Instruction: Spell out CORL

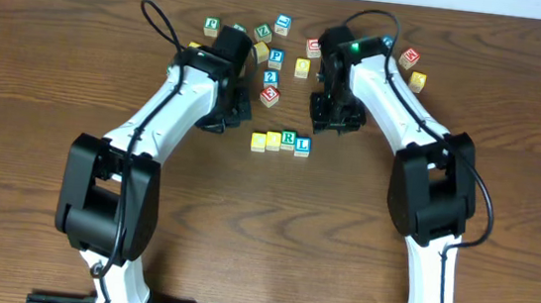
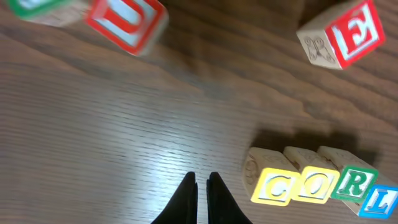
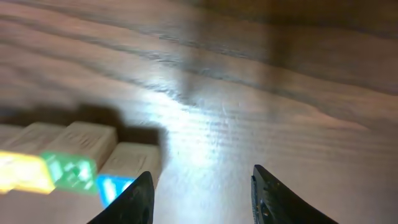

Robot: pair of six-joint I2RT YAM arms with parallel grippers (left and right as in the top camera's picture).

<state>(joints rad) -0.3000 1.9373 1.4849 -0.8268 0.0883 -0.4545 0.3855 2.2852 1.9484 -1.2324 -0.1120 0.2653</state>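
Four letter blocks stand in a touching row on the table: yellow C [image 1: 258, 141], yellow O [image 1: 274, 140], green R [image 1: 289, 139], blue L [image 1: 302, 147]. In the left wrist view they read C [image 2: 275, 186], O [image 2: 314, 184], R [image 2: 355, 183], L [image 2: 380, 200]. My left gripper [image 2: 202, 182] is shut and empty, just left of the row. My right gripper [image 3: 202, 183] is open and empty, just right of the blue L block [image 3: 114, 186]. In the overhead view the left gripper [image 1: 237, 112] and right gripper [image 1: 334, 118] sit on either side of the row.
Several spare letter blocks lie scattered behind the row, among them a red one [image 1: 270, 95], a blue one [image 1: 276, 58] and a yellow one [image 1: 417, 81]. A red E block [image 2: 348, 34] and a red U block [image 2: 127, 22] show in the left wrist view.
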